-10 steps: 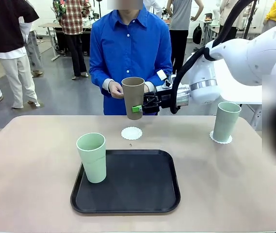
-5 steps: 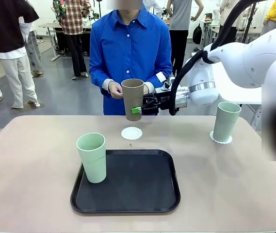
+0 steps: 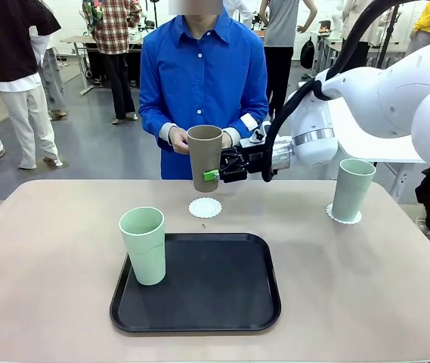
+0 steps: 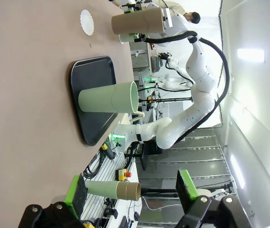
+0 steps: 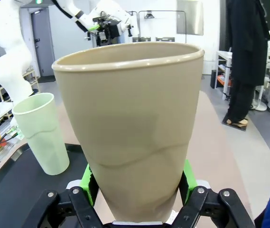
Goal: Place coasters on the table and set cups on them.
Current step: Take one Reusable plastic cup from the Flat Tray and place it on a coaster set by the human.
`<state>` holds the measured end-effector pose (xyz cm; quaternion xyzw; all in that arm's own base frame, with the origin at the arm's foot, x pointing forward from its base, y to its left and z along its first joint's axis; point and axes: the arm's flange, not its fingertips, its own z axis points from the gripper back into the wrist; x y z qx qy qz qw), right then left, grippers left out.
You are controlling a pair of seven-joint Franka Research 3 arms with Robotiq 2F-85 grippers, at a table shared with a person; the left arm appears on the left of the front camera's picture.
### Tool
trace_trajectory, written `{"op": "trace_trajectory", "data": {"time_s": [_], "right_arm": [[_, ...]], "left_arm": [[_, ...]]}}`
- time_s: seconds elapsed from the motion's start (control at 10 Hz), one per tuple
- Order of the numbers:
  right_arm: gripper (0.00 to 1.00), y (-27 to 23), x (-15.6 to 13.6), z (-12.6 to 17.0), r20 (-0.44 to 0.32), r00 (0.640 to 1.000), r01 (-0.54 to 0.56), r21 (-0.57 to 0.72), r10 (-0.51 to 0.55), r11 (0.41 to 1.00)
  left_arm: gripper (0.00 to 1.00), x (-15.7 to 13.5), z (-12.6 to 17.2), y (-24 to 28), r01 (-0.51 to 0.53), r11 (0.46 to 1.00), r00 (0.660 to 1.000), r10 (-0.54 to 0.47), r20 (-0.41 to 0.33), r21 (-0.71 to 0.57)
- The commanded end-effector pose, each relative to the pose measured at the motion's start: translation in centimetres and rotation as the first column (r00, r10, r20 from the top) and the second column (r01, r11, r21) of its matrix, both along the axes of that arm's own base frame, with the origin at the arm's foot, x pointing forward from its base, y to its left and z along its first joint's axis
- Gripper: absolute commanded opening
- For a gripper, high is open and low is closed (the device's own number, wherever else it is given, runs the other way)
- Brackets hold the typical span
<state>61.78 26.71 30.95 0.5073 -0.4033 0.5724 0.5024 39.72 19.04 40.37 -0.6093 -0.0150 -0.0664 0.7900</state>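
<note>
Right tool [image 3: 211, 175]: clamped on the lower part of the olive-brown cup [image 3: 205, 155]. In the right wrist view a green pad presses against each side of the cup's wall.
Olive-brown cup: upright, mouth up, held in the air at upper centre of the front view, clear of the table [image 3: 48, 249].
Free coaster [image 3: 205, 207]: lies flat on the table directly below the held cup in the frame, just beyond the far edge of the black tray [image 3: 222, 302]. Nothing stands on it.
Person's hand [image 3: 178, 138]: at the left of the held cup, near its rim. Whether it touches the cup cannot be told.
Left tool [image 4: 130, 190]: fingers spread wide at the bottom of the left wrist view, gripping nothing.
Mint cup on tray [image 3: 143, 246]: upright at the tray's left edge, lower left of centre in the front view.
Mint cup at right [image 3: 352, 189]: upright on a second coaster [image 3: 344, 218] at the right of the front view, well apart from the tray. The coaster's lacy edge shows around the cup's base.
Right arm: enters from the right of the front view and reaches across to the middle.
</note>
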Motion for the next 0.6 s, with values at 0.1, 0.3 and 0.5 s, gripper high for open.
{"op": "trace_trajectory", "data": {"time_s": [0.1, 0.3, 0.5], "right_arm": [[0.81, 0.6, 1.5, -1.3, 0.035, 0.998, -0.052, 0.002, 0.052, 0.999], [0.81, 0.6, 2.3, -2.2, 0.033, 0.998, -0.047, 0.002, 0.047, 0.999], [0.81, 0.5, 3.3, -3.5, -0.002, 0.999, -0.044, 0.008, 0.044, 0.999]], "left_arm": [[1.00, -0.1, 0.2, 0.0, -0.003, 1.000, 1.000, 0.003, 0.006, -0.007], [1.00, -0.1, 0.2, 0.0, -0.003, 1.000, 1.000, 0.003, 0.006, -0.007], [1.00, -0.1, 0.2, 0.0, -0.003, 1.000, 1.000, 0.003, 0.006, -0.007]]}}
